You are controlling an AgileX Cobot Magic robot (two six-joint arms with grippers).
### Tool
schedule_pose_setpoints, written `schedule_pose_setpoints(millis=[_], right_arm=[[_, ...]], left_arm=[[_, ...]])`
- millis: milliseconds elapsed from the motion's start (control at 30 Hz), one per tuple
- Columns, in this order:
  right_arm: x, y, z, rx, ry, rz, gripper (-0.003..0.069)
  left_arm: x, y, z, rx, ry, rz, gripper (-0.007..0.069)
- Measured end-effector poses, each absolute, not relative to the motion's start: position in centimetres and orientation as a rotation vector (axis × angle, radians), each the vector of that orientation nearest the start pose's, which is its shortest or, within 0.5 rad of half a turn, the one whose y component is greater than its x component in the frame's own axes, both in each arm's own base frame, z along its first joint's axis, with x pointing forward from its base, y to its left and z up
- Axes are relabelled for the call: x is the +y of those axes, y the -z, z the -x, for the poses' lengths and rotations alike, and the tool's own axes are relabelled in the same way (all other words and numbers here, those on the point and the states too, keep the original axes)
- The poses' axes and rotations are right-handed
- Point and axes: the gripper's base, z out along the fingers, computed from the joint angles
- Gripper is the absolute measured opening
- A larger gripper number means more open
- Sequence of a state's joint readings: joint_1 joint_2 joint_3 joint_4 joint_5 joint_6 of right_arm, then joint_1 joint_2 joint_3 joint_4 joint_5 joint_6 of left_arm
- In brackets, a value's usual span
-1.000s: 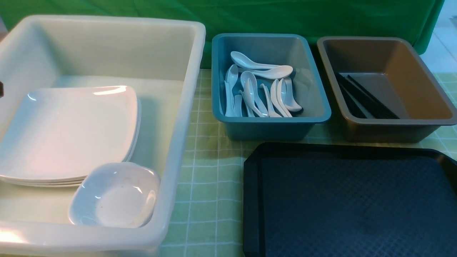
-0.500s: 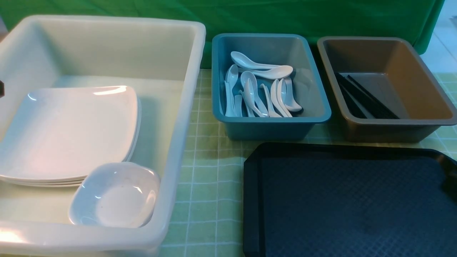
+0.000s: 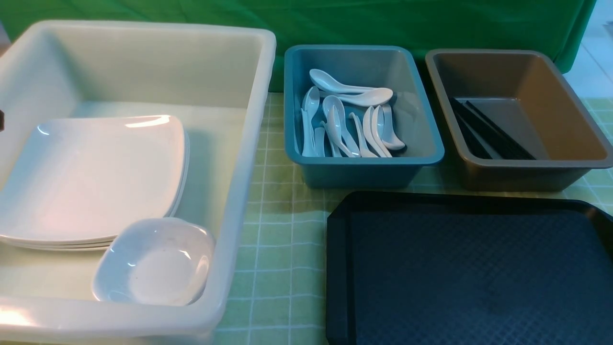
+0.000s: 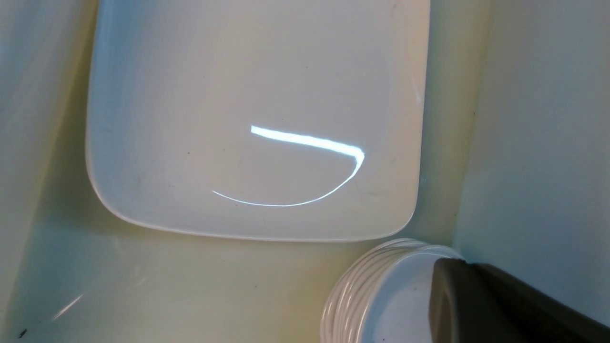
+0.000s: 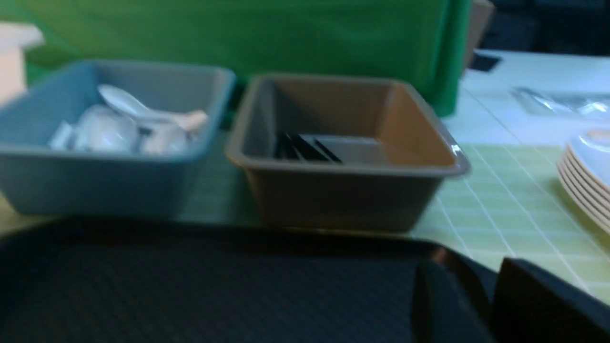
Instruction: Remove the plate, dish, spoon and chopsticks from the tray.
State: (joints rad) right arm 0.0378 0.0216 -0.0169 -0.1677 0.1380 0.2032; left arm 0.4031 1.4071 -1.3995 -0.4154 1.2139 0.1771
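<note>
**Tray bare, tableware sorted into three bins**

The black tray (image 3: 469,273) sits at the near right of the surface (image 3: 278,268), its diamond-textured face showing nothing on it. Up on the far left, the plate (image 3: 91,177) lies flat on top of a low stack inside the big white bin (image 3: 249,143), and a small deep white dish (image 3: 153,261) rests just in front of that stack, touching its near edge. The white spoons (image 3: 349,124) are heaped in the blue bin (image 3: 364,167), directly behind the tray. The black chopsticks (image 3: 488,132) lie slanted along the floor of the brown bin (image 3: 527,167), to the right of the blue one.

Over to the wrist cameras. The left claw (image 4: 500,305) hangs above the white bin, looking down at the plate, one dark finger edging in over a stack of small dishes (image 4: 376,295); its jaws are drawn together and grip nothing. The right claw (image 5: 491,305) hovers well above the table, two dark fingers showing with a gap between them and nothing in it, though the view is blurred. Off to the right side, another pile of plates (image 5: 588,176) sits on the green checked cloth.
</note>
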Motion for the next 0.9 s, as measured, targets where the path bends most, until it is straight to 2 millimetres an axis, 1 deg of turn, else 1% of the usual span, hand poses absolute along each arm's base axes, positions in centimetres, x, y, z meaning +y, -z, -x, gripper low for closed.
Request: schedule_pose_setpoints(millis=[67,133,200,433,700,733,800,900], right_arm=[[0.0,-19.9,-5.7,1.636,-0.032,-0.016,0.018],[0.0,-19.8,-5.7,1.639,-0.029,-0.017,0.0183],[-0.1,-19.3,-5.6,1.687,-0.019,-0.022,0.0188],[-0.1,-19.2,-5.6,1.706,-0.019,-0.027,0.0208],[-0.1,-19.1,-5.6,1.708,-0.02,-0.028,0.022],[-0.1,-19.1,-5.6,1.708,-0.02,-0.028,0.0221],[-0.1,-19.1,-5.6,1.708,-0.02,-0.028,0.0226],[-0.1,-19.1,-5.6,1.708,-0.02,-0.028,0.0234]], left_arm=[[7.7,-37.4,-26.9,2.561,0.364,0.361,-0.0004],[7.7,-37.4,-26.9,2.561,0.364,0.361,-0.0004],[7.7,-37.4,-26.9,2.561,0.364,0.361,-0.0004],[7.6,-37.5,-26.9,2.555,0.377,0.356,-0.0004],[6.9,-39.2,-25.6,2.493,0.38,0.334,-0.0004],[6.3,-39.9,-25.0,2.474,0.375,0.313,-0.0004],[5.7,-40.4,-24.5,2.461,0.374,0.285,-0.0004],[3.5,-41.5,-23.6,2.435,0.386,0.175,-0.0004]])
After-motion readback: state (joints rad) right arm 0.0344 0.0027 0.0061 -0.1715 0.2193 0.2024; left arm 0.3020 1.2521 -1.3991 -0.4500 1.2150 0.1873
